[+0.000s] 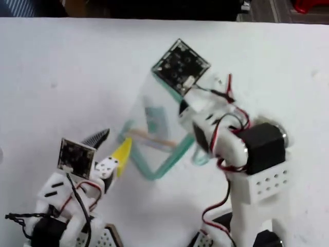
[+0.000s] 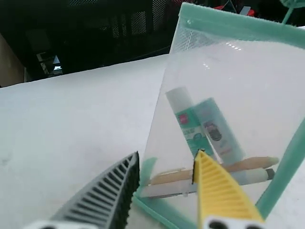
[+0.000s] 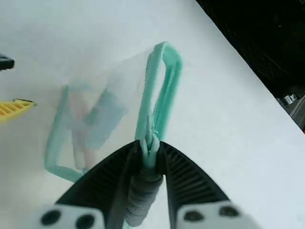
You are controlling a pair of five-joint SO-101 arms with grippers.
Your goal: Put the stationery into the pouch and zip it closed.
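Where your left gripper point(image 2: 167, 155) spreads ribbed grey and yellow fingers, released, the pouch point(image 1: 154, 123) lies just beyond at the centre of the high view. It is clear mesh with teal trim. Inside, a wooden pencil point(image 1: 151, 138) runs left-to-right. The right wrist view adds the right gripper point(image 3: 150, 145), clenched on the pouch's zip edge point(image 3: 155, 109).

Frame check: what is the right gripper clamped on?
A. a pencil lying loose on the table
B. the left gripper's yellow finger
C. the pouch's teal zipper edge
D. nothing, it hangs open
C: in the right wrist view, the right gripper is pinched shut on the teal zipper edge of the pouch.
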